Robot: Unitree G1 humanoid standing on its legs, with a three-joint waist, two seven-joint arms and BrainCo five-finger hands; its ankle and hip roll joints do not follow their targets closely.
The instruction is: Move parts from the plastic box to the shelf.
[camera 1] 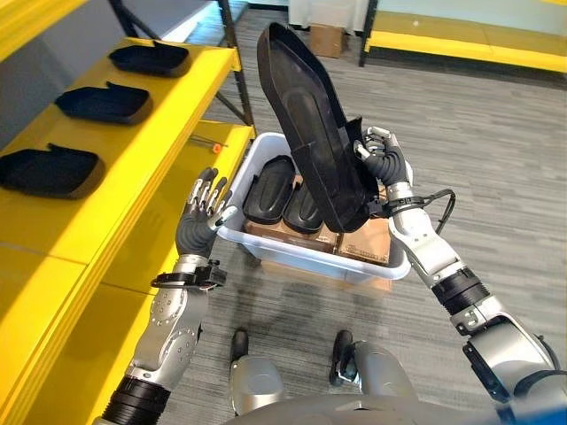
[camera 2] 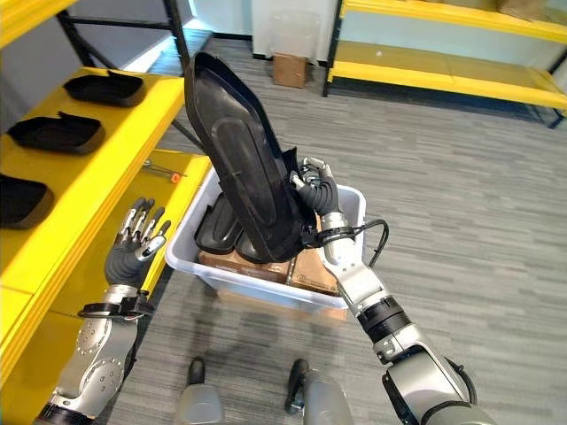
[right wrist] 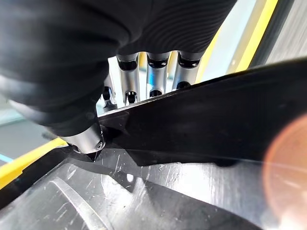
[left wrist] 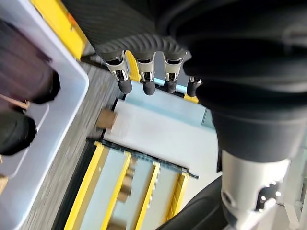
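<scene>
Left eye view: the right hand (camera 1: pixel 383 162) holds a long black part (camera 1: pixel 310 124) above the box (camera 1: pixel 266 243), clamped on its edge near the lower end. In the right wrist view the thumb (right wrist: pixel 86 139) presses one face of the part (right wrist: pixel 216 120) and the fingers (right wrist: pixel 156 76) curl over the other side of its rim, pinching it. The part stands steeply, its narrow end up and tilted away from the robot, towards the shelf side, its lower end over the box.

The box is white plastic and sits on a brown cardboard box just beside the yellow shelf (camera 1: pixel 133 168). Inside it two more black parts (camera 1: pixel 283 193) lie side by side at the shelf end, with brown cartons (camera 1: pixel 363 243) under and beside them.

Three black parts already lie in a row on the upper shelf board: one near (camera 1: pixel 49 170), one in the middle (camera 1: pixel 104 103), one far (camera 1: pixel 151 58).

The left hand (camera 1: pixel 202 217) hangs between the shelf edge and the box's near corner, fingers (left wrist: pixel 144 76) straight and spread, holding nothing.

A cardboard box (camera 1: pixel 326 40) stands on the floor well beyond, by another yellow rack (camera 1: pixel 461 40).
</scene>
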